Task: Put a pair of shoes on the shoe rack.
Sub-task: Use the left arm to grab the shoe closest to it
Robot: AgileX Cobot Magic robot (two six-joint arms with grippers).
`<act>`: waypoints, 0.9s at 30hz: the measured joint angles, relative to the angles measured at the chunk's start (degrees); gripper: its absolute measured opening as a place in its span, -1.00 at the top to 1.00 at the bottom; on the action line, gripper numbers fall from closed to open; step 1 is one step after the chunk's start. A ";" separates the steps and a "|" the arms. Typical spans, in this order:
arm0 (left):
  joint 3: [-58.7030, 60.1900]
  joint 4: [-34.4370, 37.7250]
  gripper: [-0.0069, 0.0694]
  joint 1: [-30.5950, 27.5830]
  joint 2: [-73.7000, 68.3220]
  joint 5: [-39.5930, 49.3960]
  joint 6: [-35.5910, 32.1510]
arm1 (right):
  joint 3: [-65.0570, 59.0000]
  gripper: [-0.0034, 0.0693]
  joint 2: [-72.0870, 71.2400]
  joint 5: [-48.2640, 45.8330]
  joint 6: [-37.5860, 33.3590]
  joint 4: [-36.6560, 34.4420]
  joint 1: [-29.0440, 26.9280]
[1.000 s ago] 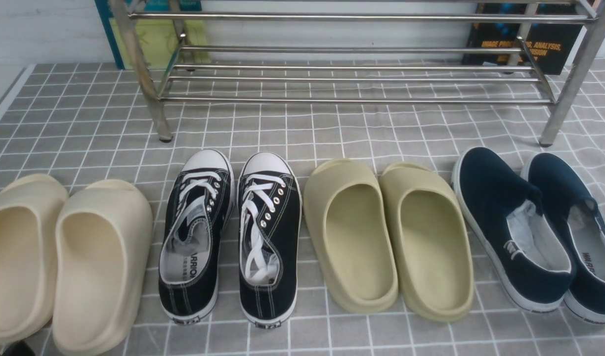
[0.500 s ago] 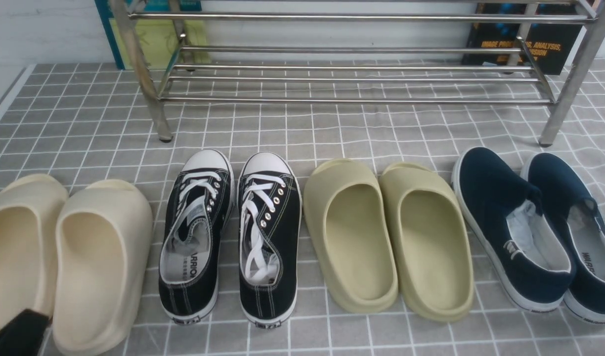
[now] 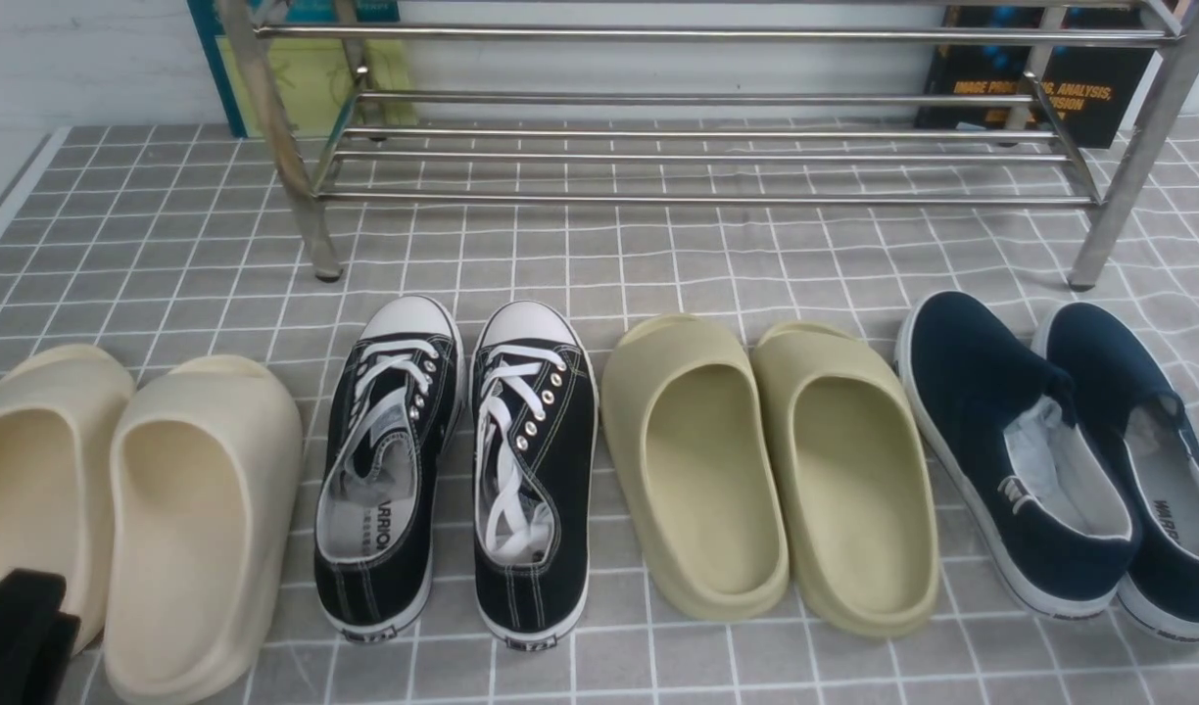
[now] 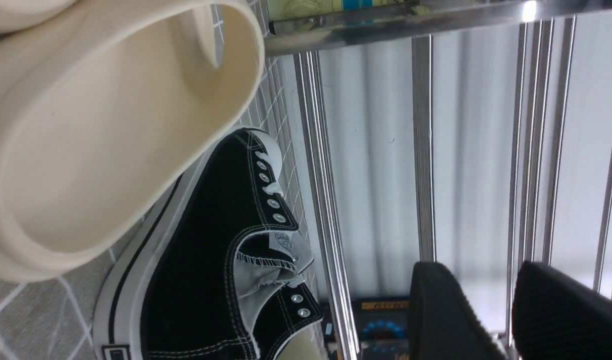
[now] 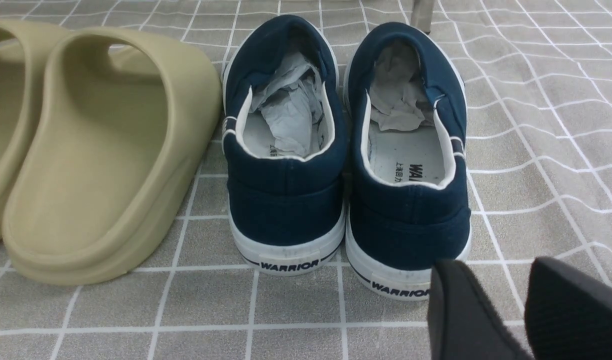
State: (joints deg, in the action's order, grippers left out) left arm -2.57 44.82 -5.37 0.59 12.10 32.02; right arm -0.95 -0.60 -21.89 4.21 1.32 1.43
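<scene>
Now left gripper [image 3: 29, 627] has appeared by beige slides [image 3: 203, 509].

A: Brand text anywhere?
B: "WARRIOR", black on white heel strip, left navy slip-on [image 5: 285, 210]. Same on right navy slip-on [image 5: 410, 220].
A: Insoles?
B: "WARR" on right navy slip-on insole, rest hidden. "ARRIO" on left black sneaker [image 3: 369, 573] insole, ends cut off. Small print beside both, unreadable.
A: Sneaker heel tabs?
B: Too small to read.
A: Anything else?
B: Dark book [image 3: 1109, 122], far right: orange "IMAGE PROC", "ANALYSIS,", "ISION". Rest hidden.
</scene>
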 joint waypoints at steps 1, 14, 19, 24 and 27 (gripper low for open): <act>-2.80 -1.76 0.19 0.00 0.00 1.71 -3.38 | 0.00 0.25 0.00 0.00 0.00 0.00 0.00; -41.91 -41.12 0.85 0.00 -29.86 50.91 -16.78 | 0.00 0.25 0.00 0.00 0.00 0.00 0.00; -48.70 -49.64 0.85 5.37 -43.25 57.79 -15.91 | 0.00 0.25 0.00 0.00 0.00 0.05 0.00; -50.45 -50.03 0.85 15.66 -50.55 55.94 -15.55 | 0.00 0.25 0.00 0.00 0.00 0.02 0.00; -50.51 -50.03 0.77 21.68 -56.04 52.01 -13.98 | 0.00 0.25 0.00 0.00 0.00 0.02 0.00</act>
State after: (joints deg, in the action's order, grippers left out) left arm -53.08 -5.21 16.31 -55.45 64.11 18.04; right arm -0.95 -0.60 -21.89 4.21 1.34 1.43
